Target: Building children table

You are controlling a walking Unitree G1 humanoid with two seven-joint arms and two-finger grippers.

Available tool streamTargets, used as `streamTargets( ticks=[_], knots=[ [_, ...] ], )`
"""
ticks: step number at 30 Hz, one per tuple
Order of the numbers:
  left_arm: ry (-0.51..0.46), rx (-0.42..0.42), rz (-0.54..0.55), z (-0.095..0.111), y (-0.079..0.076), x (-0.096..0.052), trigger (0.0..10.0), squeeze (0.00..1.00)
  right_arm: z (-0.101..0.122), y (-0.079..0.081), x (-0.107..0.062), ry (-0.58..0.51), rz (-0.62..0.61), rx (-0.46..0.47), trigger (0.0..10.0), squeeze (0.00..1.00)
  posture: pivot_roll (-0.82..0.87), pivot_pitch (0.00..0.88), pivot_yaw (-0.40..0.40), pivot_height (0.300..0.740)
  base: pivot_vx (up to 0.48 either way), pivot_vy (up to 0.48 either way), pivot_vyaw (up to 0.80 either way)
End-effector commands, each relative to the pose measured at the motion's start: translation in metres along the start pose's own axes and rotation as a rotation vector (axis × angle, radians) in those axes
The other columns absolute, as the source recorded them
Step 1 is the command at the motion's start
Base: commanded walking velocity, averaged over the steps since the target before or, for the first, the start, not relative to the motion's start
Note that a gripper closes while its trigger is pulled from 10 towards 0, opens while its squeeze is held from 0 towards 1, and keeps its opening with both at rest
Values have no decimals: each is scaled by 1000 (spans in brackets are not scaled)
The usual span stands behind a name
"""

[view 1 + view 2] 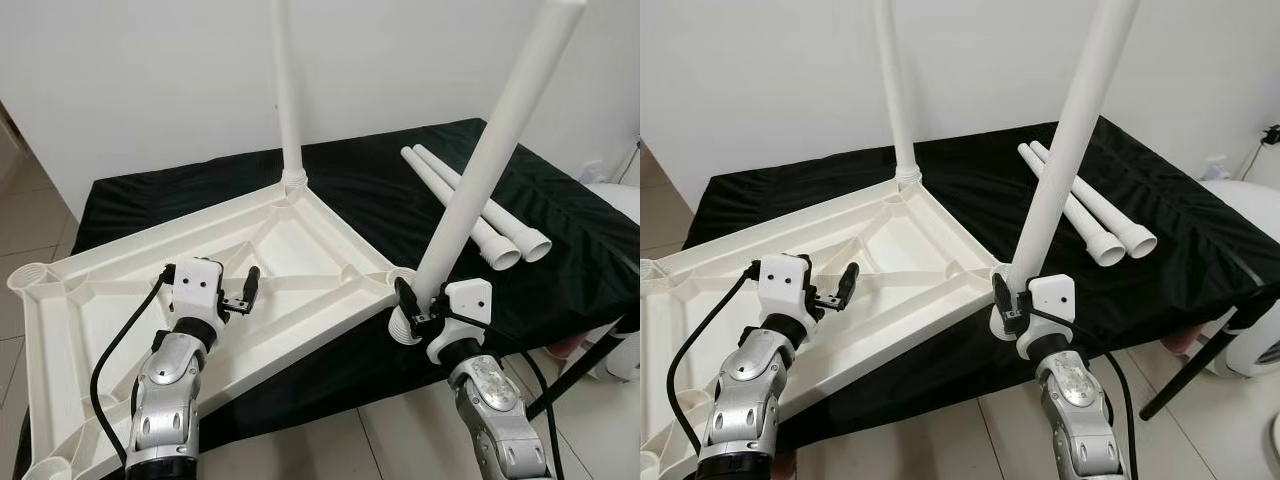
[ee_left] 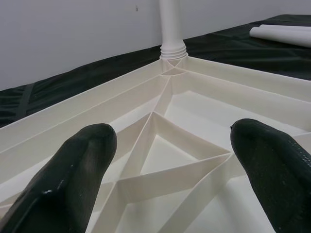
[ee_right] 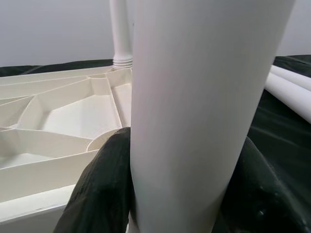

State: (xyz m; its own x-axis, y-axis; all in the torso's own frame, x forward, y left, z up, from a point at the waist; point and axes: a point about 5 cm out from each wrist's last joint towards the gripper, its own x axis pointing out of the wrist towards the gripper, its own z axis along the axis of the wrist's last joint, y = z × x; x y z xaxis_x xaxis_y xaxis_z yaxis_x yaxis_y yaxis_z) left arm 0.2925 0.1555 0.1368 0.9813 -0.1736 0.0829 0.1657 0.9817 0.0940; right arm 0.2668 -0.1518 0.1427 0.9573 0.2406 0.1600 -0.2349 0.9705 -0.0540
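A big black cloth [image 1: 400,190] covers a low bed or bench, and on it lies the white table top [image 1: 200,290], turned upside down so its ribs and walls face up. One end of the table top sticks out past the edge of the cloth, over the tiled floor [image 1: 330,440]. At the far corner of the table top a white leg [image 1: 288,90] stands straight up, already fixed in its round socket. At the near right corner a second white leg [image 1: 490,150] leans to the right, with its bottom end at the corner socket [image 1: 402,325]. The right gripper [image 1: 418,303] is clamped on this tilted leg, low down near the socket; in the right wrist view one black finger [image 3: 102,189] presses on each side of the white tube. Two more white legs [image 1: 470,205] lie side by side on the cloth, to the right and well apart from the table top. The left gripper [image 1: 242,296] hangs just above the ribs in the middle of the table top. Its fingers [image 2: 73,179] are spread apart and hold nothing. A black cable [image 1: 120,350] runs down from the left wrist.
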Motion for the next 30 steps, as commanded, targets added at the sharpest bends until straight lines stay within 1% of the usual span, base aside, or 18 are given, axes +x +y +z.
streamTargets(
  ticks=[1, 9, 30],
  knots=[
    [27, -42, 157, -8, -3, -6, 10000, 0, 0, 1, 1, -8, 9, -9, 10000, 0, -87, 0, 58, 740, 0, 0, 0],
    [27, -39, 147, -10, -5, -6, 10000, 0, -1, -2, 0, -8, 5, -17, 10000, 0, -95, 0, 59, 740, 0, 0, 0],
    [23, -33, 137, -9, -7, -8, 10000, 0, -4, 0, -3, 2, 14, -20, 10000, 0, -90, 0, 57, 740, 0, 0, 0]
  ],
)
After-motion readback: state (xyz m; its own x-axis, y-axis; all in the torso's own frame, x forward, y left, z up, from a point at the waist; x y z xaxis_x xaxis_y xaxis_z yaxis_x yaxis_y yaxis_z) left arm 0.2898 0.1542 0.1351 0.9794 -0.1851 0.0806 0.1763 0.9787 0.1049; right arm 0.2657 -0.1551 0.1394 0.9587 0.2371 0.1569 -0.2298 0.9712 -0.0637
